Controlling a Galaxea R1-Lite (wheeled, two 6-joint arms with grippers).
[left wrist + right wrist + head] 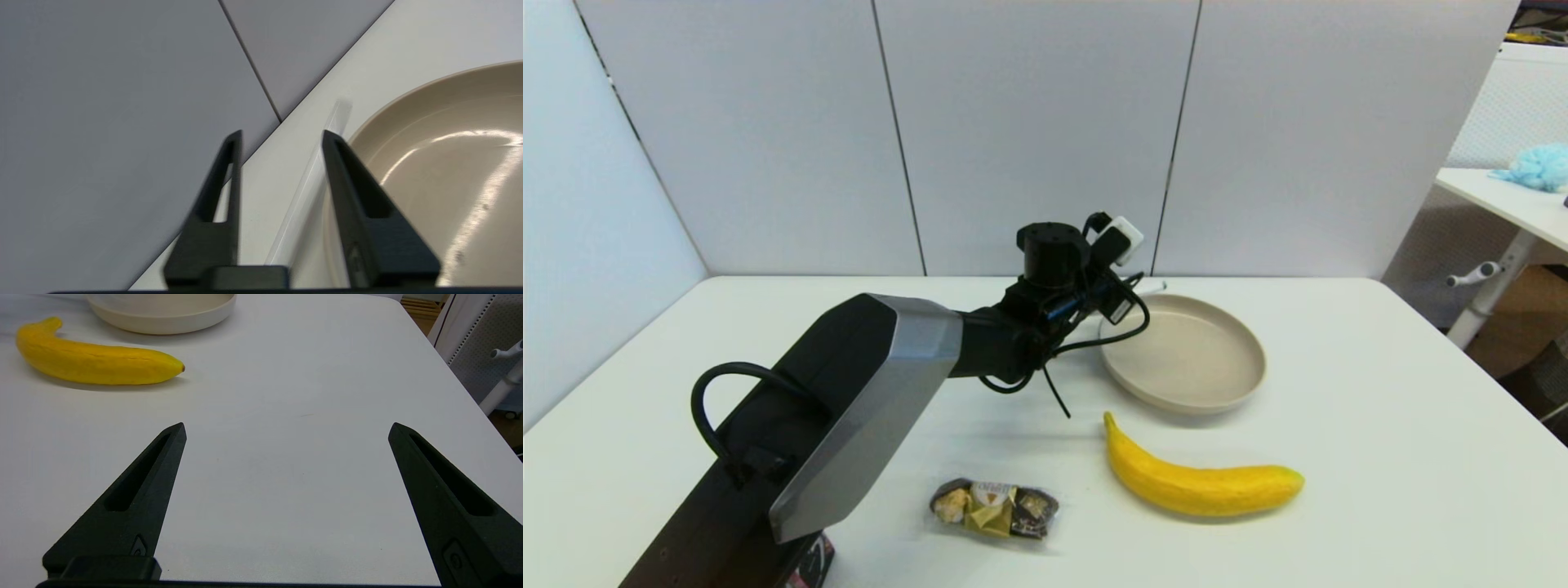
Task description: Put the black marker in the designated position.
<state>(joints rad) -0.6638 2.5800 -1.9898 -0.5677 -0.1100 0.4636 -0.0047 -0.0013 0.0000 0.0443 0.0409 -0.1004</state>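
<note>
With the left pincer (pixel 282 136) open astride the marker (pixel 304 192), which lies on the bench (pixel 1356 425) against the plate (pixel 445 134) rim, open wider and draw back, avoiding the rim. Right pincer (pixel 286 430) open, idle.

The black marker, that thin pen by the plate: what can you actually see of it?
The black marker looks like a slim, pale, smooth plastic stick, lying flat on the white table close beside the far rim of the beige plate; whether they touch is unclear. In the head view only one end pokes out past the arm. The left hand is open, one finger on each side, not gripping it. Its black tips cannot be made out.
</note>
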